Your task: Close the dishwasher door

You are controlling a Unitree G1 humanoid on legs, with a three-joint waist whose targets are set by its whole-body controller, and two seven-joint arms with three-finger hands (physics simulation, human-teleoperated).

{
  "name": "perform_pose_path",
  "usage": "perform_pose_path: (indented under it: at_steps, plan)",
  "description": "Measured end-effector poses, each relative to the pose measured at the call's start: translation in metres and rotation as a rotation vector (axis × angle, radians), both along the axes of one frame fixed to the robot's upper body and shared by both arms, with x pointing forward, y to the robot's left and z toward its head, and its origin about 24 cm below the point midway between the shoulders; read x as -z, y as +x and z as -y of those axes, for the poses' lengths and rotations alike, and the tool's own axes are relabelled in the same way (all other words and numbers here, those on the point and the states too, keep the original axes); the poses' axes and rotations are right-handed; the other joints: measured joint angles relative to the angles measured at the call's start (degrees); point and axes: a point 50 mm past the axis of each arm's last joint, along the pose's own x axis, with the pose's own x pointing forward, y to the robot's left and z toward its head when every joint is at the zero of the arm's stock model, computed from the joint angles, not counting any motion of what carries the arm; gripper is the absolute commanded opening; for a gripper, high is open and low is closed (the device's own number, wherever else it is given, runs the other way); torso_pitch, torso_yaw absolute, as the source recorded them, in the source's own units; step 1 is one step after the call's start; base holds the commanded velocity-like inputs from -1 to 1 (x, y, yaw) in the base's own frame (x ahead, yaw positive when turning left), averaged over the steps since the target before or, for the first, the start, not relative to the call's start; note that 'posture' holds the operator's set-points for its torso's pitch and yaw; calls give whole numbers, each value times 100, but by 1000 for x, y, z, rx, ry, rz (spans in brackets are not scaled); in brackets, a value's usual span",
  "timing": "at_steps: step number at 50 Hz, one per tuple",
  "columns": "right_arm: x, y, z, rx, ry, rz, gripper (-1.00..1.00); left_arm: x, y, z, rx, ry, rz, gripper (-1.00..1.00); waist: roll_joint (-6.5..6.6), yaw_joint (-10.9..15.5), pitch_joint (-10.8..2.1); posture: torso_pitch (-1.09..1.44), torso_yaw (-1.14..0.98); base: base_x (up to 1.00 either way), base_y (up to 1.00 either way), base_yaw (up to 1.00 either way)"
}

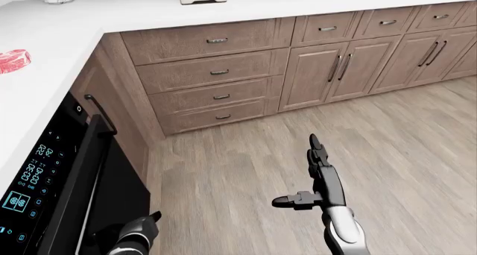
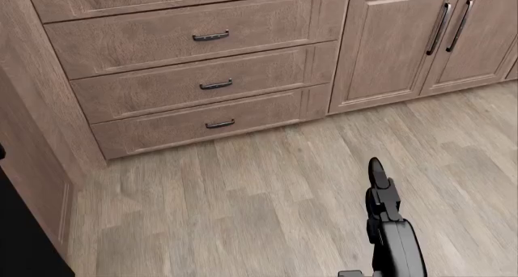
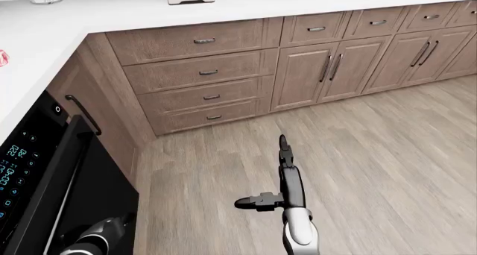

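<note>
1. At the left edge of the left-eye view we see the dishwasher door (image 1: 78,182), black, hanging partly open, tilted out from its lit control panel (image 1: 33,176).
2. Our left hand (image 1: 138,232) sits at the bottom left, touching or just beside the door's lower part; we cannot tell how its fingers are set.
3. Our right hand (image 1: 317,174) hovers over the wood floor (image 1: 418,154) at lower centre, fingers straight, thumb out sideways, holding nothing.
4. A red piece of meat (image 1: 13,60) lies on the white counter (image 1: 149,9), upper left.

At the left edge of the left-eye view, the black dishwasher door (image 1: 89,176) stands tilted partly open, a slim bar handle along its top edge, beside a control panel of glowing cyan digits.
</note>
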Motion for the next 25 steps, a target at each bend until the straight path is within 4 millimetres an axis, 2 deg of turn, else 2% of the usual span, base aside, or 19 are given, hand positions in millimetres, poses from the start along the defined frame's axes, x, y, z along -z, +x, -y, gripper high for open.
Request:
perform_pose_path:
  at_steps: [25]
  plan:
    - [1,0,-1,0,-2,0,100,0,-4,-5,-28,9,-3,100,25,-6,-9,0,0,0,0,0]
